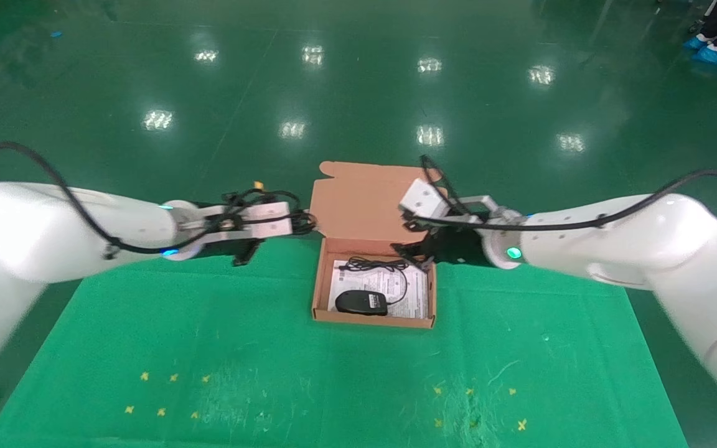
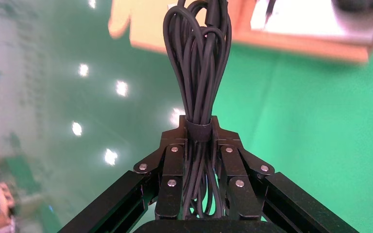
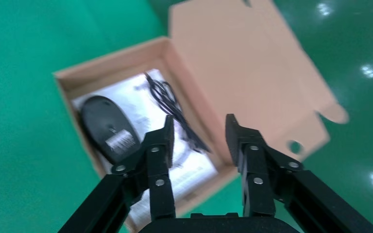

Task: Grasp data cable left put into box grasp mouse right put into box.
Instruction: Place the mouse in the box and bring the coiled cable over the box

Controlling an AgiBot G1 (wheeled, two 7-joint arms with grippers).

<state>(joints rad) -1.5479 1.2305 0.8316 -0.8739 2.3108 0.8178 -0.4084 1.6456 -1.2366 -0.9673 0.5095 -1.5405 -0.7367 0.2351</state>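
Clamping data cable (image 2: pixel 197 73) left gripper (image 2: pixel 201 145) beside box (image 1: pixel 324 274), right gripper (image 3: pixel 197 136) spread

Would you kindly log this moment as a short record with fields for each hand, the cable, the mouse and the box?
left hand: shut on the cable, held up beside the box's left edge
cable: bundled black loops, not in the box yet
right hand: open, empty, above the box's right side
mouse: lying in the box on the white sheet, cord beside it
box: lid open, on the green cloth
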